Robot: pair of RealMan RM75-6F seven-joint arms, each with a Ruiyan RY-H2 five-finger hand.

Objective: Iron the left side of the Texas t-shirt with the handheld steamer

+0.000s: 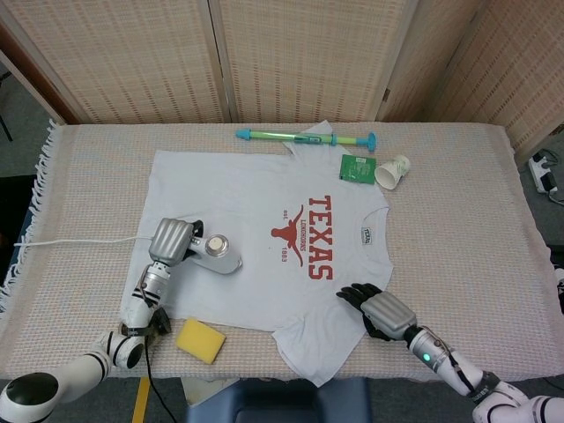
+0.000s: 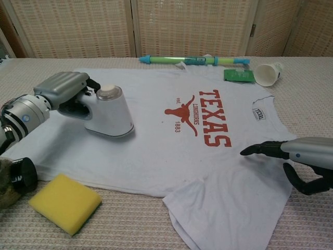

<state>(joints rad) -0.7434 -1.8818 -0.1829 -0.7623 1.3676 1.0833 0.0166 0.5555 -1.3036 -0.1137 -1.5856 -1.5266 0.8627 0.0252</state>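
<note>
White steamer [image 2: 109,112], left of centre on the Texas t-shirt [image 1: 256,242], is grasped by the left hand [image 1: 170,241]; right hand [image 1: 381,310] rests its released, spread fingers [image 2: 260,149] at lower right.

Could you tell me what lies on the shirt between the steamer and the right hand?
Between the steamer and the right hand, the t-shirt carries only its red Texas longhorn print; nothing rests on it there, in both views.
</note>
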